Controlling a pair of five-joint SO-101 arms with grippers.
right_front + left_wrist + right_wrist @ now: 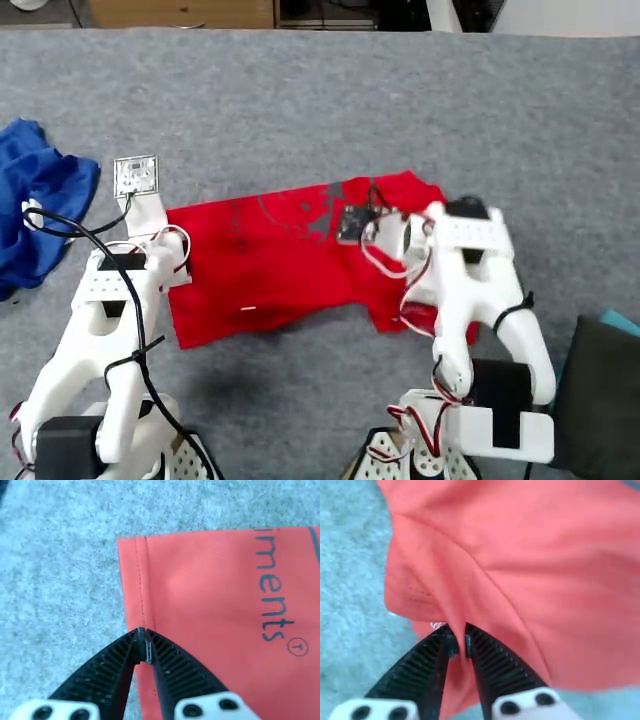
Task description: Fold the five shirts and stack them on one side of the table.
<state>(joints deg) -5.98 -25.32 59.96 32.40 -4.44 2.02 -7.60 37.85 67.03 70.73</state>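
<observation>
This looks like a robotics lab: the left arm (100, 330) and right arm (480, 300), white with loose wiring (383, 265), stand at six o'clock on a grey felt-covered table (300, 90), with wooden furniture (180, 12) beyond at twelve o'clock.

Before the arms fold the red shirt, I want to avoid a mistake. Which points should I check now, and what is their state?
1. Hem of red shirt pinched by left gripper: ok.
2. Fold of the shirt pinched by right gripper: ok.
3. Shirt flat on the table: not ok, bunched at right gripper.
4. Right grip takes one layer only: cannot tell.
5. Gap between blue shirt and red shirt: ok.
</observation>
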